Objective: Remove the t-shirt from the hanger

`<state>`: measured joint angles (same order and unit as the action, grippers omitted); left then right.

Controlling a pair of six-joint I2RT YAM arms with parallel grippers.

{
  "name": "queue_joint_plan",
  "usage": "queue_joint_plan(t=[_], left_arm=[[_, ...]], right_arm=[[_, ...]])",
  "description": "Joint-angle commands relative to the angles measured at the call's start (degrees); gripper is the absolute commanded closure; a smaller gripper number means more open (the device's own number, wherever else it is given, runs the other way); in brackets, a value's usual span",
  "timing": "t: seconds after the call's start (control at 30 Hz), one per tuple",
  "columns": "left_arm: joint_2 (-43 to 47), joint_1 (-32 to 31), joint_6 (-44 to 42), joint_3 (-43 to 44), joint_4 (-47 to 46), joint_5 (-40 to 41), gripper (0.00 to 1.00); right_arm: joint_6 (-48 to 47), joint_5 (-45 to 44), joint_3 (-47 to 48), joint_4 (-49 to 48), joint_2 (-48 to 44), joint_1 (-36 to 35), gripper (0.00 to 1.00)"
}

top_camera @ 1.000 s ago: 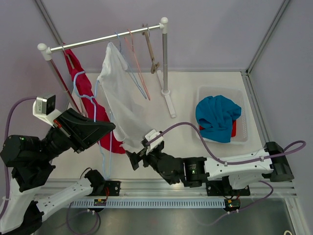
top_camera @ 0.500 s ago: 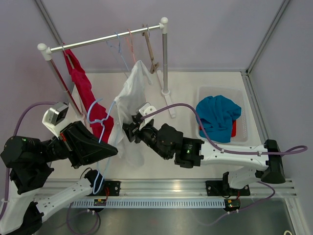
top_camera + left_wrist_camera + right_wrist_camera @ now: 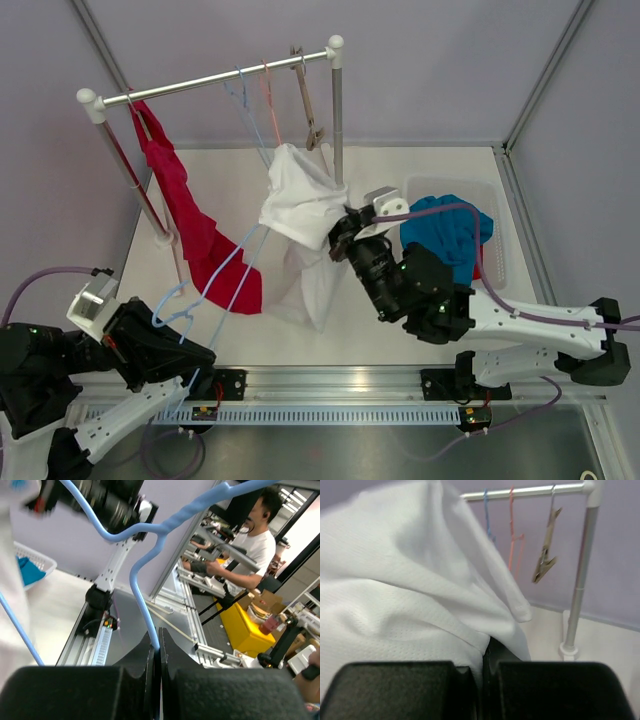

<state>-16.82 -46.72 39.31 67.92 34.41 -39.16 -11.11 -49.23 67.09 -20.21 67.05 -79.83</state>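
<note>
The white t-shirt (image 3: 300, 205) hangs bunched in mid-air in front of the rack. My right gripper (image 3: 336, 240) is shut on a fold of its right side, and the t-shirt (image 3: 395, 590) fills the right wrist view above the right gripper (image 3: 485, 655). The light blue hanger (image 3: 178, 312) slants from the near left up to the shirt's lower left edge. Whether its far end is still inside the shirt is hidden. My left gripper (image 3: 190, 338) is shut on one arm of the hanger. In the left wrist view the hanger (image 3: 142, 565) rises from the left gripper (image 3: 158, 649).
A red garment (image 3: 190, 235) hangs from the left end of the clothes rail (image 3: 210, 82), under the slanting hanger. Blue and pink hangers and a wooden clip hanger (image 3: 310, 110) hang on the rail. The rack's right post (image 3: 338, 130) stands behind the shirt. A white basket (image 3: 498, 270) holds blue cloth at right.
My right gripper has closed on the t-shirt and carried it up and to the right. My left gripper has pulled the blue hanger down toward the near left corner.
</note>
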Motion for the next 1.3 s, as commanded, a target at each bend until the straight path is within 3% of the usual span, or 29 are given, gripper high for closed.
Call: queue_joint_plan(t=[0.0, 0.23, 0.5, 0.67, 0.77, 0.93, 1.1, 1.27], left_arm=[[2.5, 0.1, -4.9, -3.2, 3.0, -2.5, 1.0], [5.6, 0.1, -7.1, -8.1, 3.6, 2.6, 1.0], [5.7, 0.1, -8.6, -9.1, 3.6, 8.9, 1.0], [6.8, 0.1, -9.0, -10.3, 3.5, 12.7, 1.0], [7.0, 0.1, -8.8, -10.9, 3.6, 14.9, 1.0], [6.7, 0.1, -8.4, -12.3, 3.5, 16.9, 1.0], [6.4, 0.1, -7.9, -12.7, 3.4, 19.7, 1.0], [5.9, 0.1, -8.4, -11.3, 2.7, 21.7, 1.0]], right_arm=[[-10.2, -5.3, 7.4, -6.6, -2.5, 1.9, 1.0], [-24.5, -6.1, 27.3, -3.6, 0.8, 7.6, 1.0], [-25.9, -1.1, 49.6, 9.4, 7.6, 22.6, 1.0], [-22.5, 1.7, 54.5, 17.4, 10.6, 32.1, 1.0], [-16.6, 3.4, 48.8, 19.8, 9.4, 38.5, 1.0], [0.2, 7.3, 24.2, 20.1, 1.3, 49.7, 1.0], [12.9, 5.6, -3.6, 15.1, -9.0, 53.6, 1.0], [25.7, -0.5, -17.1, 17.8, -16.4, 53.9, 1.0]])
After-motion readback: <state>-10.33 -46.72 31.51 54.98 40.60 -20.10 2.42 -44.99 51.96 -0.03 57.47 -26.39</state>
